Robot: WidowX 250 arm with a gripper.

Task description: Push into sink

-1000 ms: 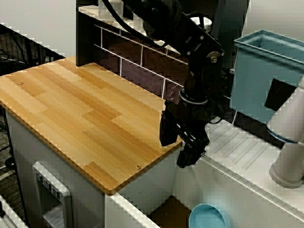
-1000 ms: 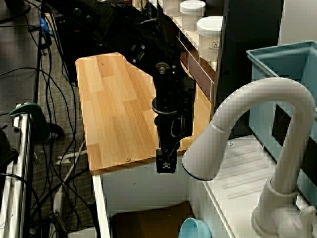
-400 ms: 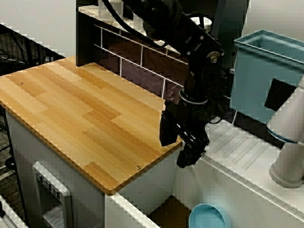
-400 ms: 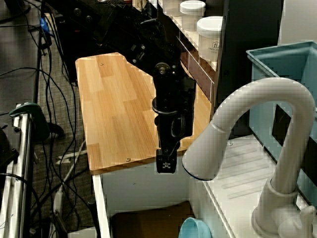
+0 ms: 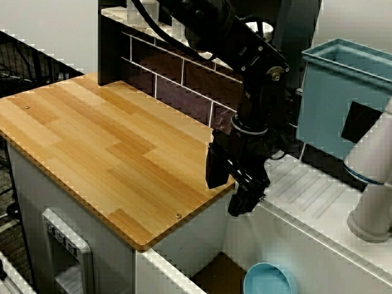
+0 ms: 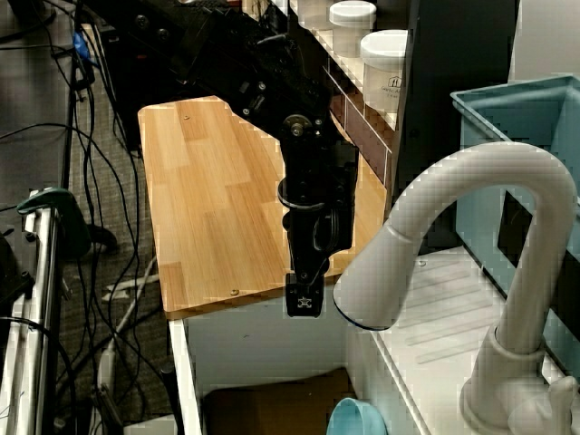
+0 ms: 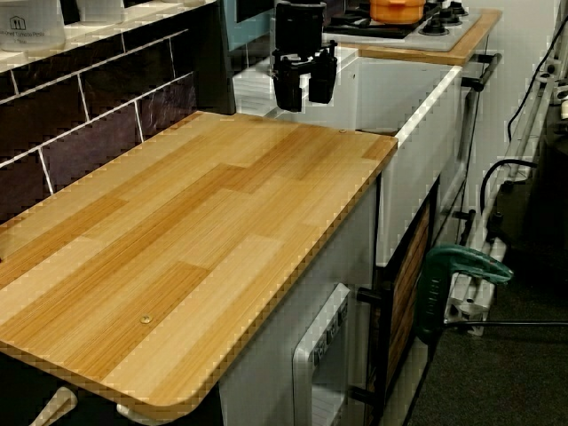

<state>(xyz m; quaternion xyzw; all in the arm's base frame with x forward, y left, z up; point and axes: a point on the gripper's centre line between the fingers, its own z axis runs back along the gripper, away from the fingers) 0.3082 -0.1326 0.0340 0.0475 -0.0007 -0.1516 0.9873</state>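
Black end effector, its fingers wide apart and empty, hangs over the far edge of the wood-grain laminate surface. Beside it lies the white-walled, brown-floored sink, containing a round blue bowl.

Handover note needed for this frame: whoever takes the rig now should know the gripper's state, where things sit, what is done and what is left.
Gripper: empty, jaws wide apart, hanging at the wooden counter's end by the sink, just above board level.
Sink: white walls, brown floor; a blue bowl already lies in it, near the faucet side.
Counter: no loose item shows on it in any view.
Done: judging by the bare board, the push looks finished, though I cannot tell whether the bowl was the pushed item.
Left: probably only lifting the arm clear.
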